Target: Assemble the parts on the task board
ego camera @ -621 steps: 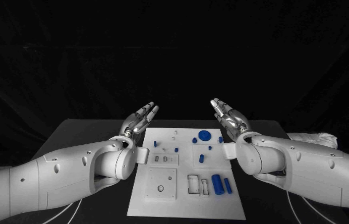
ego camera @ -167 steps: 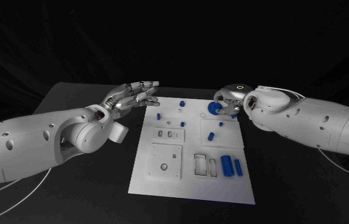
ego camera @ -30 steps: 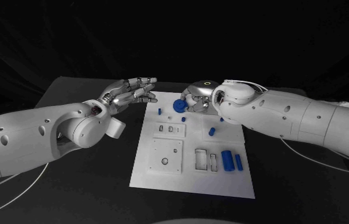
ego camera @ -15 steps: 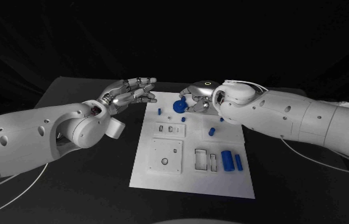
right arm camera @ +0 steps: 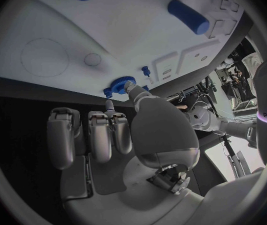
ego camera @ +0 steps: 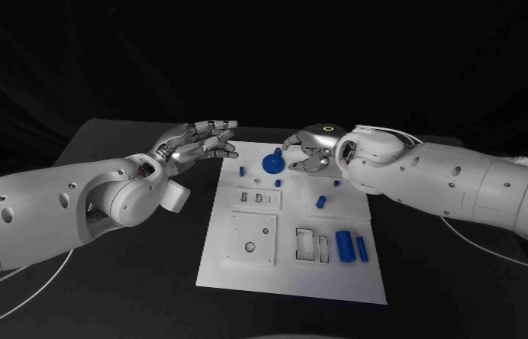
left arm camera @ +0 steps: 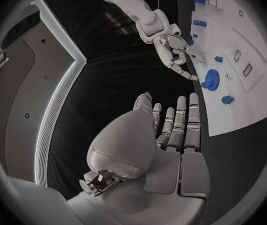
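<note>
The white task board [ego camera: 288, 278] lies in the middle of the black table. My right hand [ego camera: 308, 153] hovers over its far end and has thumb and a fingertip beside a blue gear, the other fingers curled. The gear [right arm camera: 118, 82] lies flat on the board [right arm camera: 108, 25], the thumb tip near its rim. From the left wrist the same gear [left arm camera: 210, 79] shows beside my right hand [left arm camera: 171, 50]. My left hand [ego camera: 201, 143] floats open off the board's far left corner, holding nothing.
Short blue pegs [ego camera: 242, 170] [ego camera: 278, 181] [ego camera: 320, 199] stand on the board's far half. Two blue cylinders [ego camera: 343, 245] [ego camera: 361, 249] lie at the near right, beside rectangular recesses [ego camera: 311, 245]. A square plate with a hole [ego camera: 251, 240] sits near left.
My right hand has shifted slightly to the right and turned at the wrist; the gear lies on the board. My left hand has stayed put.
</note>
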You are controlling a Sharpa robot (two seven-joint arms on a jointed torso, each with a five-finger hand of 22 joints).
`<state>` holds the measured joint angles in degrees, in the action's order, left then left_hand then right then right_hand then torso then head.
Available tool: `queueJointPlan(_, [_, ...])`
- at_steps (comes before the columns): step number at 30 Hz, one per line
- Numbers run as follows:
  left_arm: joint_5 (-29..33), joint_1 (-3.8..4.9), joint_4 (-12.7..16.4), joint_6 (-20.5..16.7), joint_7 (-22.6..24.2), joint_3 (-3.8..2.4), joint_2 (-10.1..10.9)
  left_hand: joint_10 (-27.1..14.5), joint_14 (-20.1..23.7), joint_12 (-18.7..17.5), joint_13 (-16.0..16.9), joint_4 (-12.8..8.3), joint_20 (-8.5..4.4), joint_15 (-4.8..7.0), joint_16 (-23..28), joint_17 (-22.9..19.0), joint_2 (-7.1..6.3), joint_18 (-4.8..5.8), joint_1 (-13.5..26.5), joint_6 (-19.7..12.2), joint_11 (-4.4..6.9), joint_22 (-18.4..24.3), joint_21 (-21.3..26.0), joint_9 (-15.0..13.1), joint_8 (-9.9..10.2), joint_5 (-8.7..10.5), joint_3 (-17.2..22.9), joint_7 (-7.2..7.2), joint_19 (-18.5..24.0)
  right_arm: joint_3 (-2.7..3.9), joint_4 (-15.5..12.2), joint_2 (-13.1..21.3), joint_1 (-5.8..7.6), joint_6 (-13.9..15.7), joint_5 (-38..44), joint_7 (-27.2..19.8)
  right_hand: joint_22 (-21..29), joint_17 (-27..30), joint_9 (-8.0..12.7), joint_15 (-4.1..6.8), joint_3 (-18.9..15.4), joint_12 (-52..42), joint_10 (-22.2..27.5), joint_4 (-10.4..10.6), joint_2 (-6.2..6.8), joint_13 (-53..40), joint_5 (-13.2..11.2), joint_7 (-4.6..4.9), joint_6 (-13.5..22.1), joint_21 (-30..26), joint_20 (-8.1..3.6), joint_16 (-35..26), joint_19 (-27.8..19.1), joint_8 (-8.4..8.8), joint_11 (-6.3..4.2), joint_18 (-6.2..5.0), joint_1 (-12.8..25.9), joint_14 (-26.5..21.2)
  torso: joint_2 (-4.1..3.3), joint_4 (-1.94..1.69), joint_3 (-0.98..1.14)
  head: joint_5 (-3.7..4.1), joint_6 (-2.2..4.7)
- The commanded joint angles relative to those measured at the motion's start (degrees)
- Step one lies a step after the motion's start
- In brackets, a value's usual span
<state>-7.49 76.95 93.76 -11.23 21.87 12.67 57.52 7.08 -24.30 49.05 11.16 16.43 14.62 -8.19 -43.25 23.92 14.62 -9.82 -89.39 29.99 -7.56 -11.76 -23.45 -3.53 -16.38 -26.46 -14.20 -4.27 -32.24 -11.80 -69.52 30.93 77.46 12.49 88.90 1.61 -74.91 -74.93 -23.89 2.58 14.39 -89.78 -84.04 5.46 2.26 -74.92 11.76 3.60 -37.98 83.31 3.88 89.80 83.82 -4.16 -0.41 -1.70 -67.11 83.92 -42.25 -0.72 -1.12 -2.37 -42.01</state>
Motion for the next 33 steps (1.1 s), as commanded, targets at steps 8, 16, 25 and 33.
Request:
queueJointPlan(8, [-0.22, 0.03, 0.12, 0.71, 0.54, -0.02, 0.18, 0.22, -0.14, 0.17, -0.09, -0.15, 0.13, -0.38, 0.18, -0.07, -0.37, -0.32, -0.36, 0.08, -0.05, 0.06, 0.22, -0.04, -0.1, -0.24, 0.25, -0.02, 0.16, -0.03, -4.71, 9.5, 0.25, 8.12, -4.44, -1.47, -12.38, -15.07, 0.27, 0.1, -0.46, -0.22, -5.96, -1.05, -0.15, -15.08, 0.82, 0.62, -3.45, -0.48, -0.07, 0.2, -0.07, -0.98, 0.15, -0.35, -2.66, 6.08, 0.0, 0.09, 0.04, -0.32, 0.2])
queueJointPlan(16, [-0.22, -0.02, -0.31, 0.98, 0.52, -0.01, -0.29, 0.23, -0.18, 0.17, -0.1, -0.18, 0.14, -0.4, 0.16, -0.07, -0.38, -0.32, -0.41, 0.1, -0.08, 0.05, 0.22, -0.04, -0.11, -0.29, 0.27, -0.01, 0.16, -0.04, -8.61, 15.55, 0.87, 8.62, -5.49, 0.53, -13.2, -15.07, -0.65, -0.13, -1.47, -0.22, -5.96, -0.39, 0.2, -15.08, 1.17, 1.12, -5.45, 1.71, 0.14, 0.2, 1.88, -1.78, 0.51, 0.26, -2.56, 6.08, 0.12, 0.12, 0.03, 0.03, -0.38])
queueJointPlan(25, [-0.22, -0.15, -0.57, 1.27, 0.57, 0.01, -0.63, 0.26, -0.28, 0.17, -0.12, -0.19, 0.18, -0.47, 0.11, -0.07, -0.33, -0.31, -0.49, 0.06, -0.14, 0.05, 0.23, -0.04, -0.07, -0.37, 0.36, 0.02, 0.15, -0.09, -9.15, 17.99, 0.98, 5.83, -4.22, 2.18, -13.25, -15.07, -3.23, -0.34, -1.87, -0.22, -5.96, -0.15, 0.39, -15.08, 8.07, 1.3, -5.79, 1.89, 0.36, 0.2, 2.03, -2.3, 0.72, 0.29, -3.38, 6.08, 0.05, -0.06, 0.0, 0.26, -0.01])
queueJointPlan(33, [-0.22, -0.18, -0.52, 1.2, 0.62, 0.01, -0.37, 0.28, -0.3, 0.16, -0.13, -0.16, 0.19, -0.5, 0.1, -0.07, -0.28, -0.31, -0.49, 0.02, -0.17, 0.05, 0.23, -0.03, -0.05, -0.38, 0.4, 0.02, 0.15, -0.14, -10.49, 20.54, 0.74, 6.38, -3.84, 1.54, -13.29, -15.07, -5.48, -0.29, -1.89, -0.22, -5.96, 0.11, 0.87, -15.08, 11.1, 1.27, -4.92, 1.99, 0.38, 0.2, 2.11, -2.51, 0.7, 0.32, -3.44, 6.08, -0.01, -0.07, -0.04, 0.22, 0.16])
